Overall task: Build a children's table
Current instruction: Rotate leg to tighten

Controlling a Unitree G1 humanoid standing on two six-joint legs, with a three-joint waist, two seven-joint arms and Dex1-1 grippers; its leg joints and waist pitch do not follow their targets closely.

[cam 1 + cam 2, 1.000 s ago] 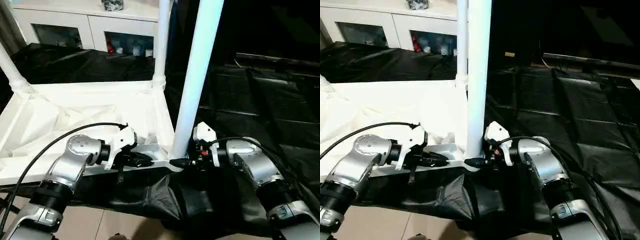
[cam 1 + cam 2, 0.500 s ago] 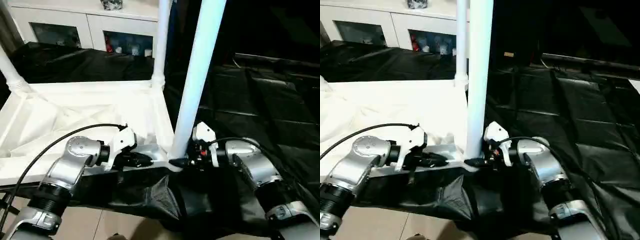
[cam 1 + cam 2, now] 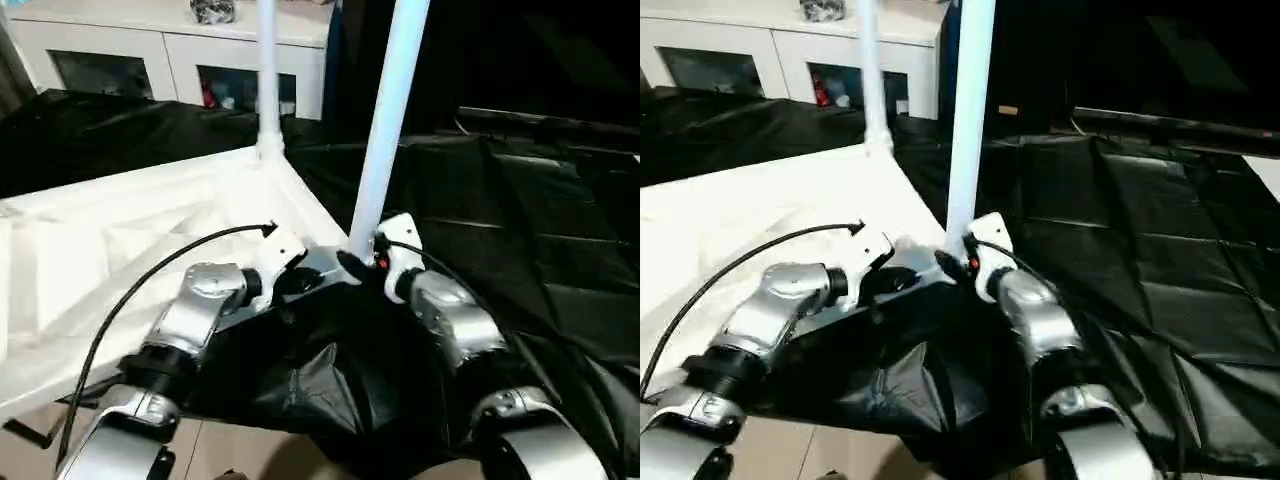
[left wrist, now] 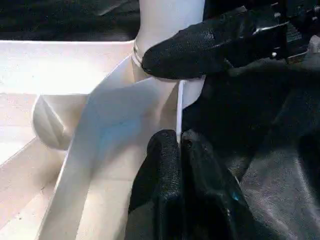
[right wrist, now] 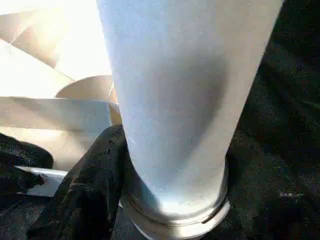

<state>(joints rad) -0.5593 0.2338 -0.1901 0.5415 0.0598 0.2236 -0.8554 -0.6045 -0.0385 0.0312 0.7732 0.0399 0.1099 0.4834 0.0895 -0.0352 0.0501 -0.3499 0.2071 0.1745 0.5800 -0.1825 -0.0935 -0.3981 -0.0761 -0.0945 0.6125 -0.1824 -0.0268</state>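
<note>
The white table top [image 3: 150, 220] lies upside down on black sheeting, ribbed side up. A white leg [image 3: 388, 130] stands in its near right corner socket and another leg [image 3: 266, 70] in the far corner. My left gripper [image 3: 308, 279] is shut on the thin rim [image 4: 178, 107] of the top just beside that near socket. My right gripper [image 3: 352, 264] is shut on the base of the near leg [image 5: 170, 100]. One black finger [image 5: 90, 195] presses against the leg's collar; the other is hidden behind the leg.
A white cabinet with glass doors [image 3: 150, 50] stands at the back. Black plastic sheeting [image 3: 520, 230] covers the surface to the right and hangs over the front edge. Pale floor [image 3: 230, 450] shows below.
The near corner with its leg has moved away from me and the top has swung, so its edge now runs diagonally. Both grippers kept their hold and reach further forward.
</note>
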